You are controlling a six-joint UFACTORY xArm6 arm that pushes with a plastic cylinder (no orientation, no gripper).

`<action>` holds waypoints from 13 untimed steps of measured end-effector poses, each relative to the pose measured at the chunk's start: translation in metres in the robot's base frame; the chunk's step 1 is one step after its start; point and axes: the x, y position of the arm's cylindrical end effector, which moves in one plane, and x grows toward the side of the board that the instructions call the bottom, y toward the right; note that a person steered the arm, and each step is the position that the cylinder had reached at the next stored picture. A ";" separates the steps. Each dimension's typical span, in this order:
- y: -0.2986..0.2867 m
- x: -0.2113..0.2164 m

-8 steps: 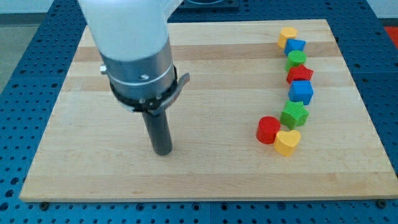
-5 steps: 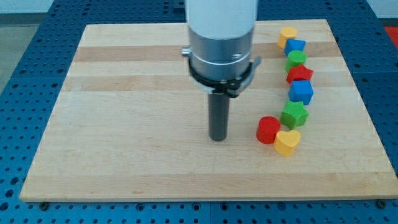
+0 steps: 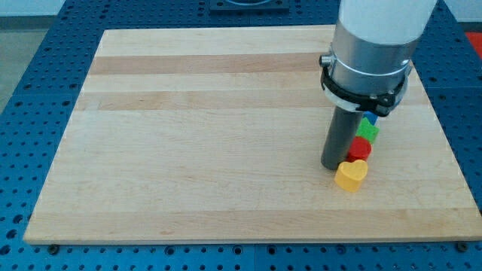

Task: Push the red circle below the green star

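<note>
As the rod has swept rightward, my tip [image 3: 334,165] now touches the red circle [image 3: 360,149]; it holds nothing, and the circle sits under the green star [image 3: 367,129], beside the yellow heart [image 3: 351,175].

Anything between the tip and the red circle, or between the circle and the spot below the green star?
Nothing visible between my tip and the red circle; it sits just to the tip's right. The yellow heart lies at the view's bottom of the circle and green star, crowding the target spot.

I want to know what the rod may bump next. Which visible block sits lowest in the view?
The yellow heart, fully visible just right of my tip. The red block and green block sit above it, partly hidden behind the rod.
</note>
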 end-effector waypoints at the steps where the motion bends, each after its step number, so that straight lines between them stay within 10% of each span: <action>1: 0.010 0.000; 7: -0.113 0.037; 13: -0.035 0.064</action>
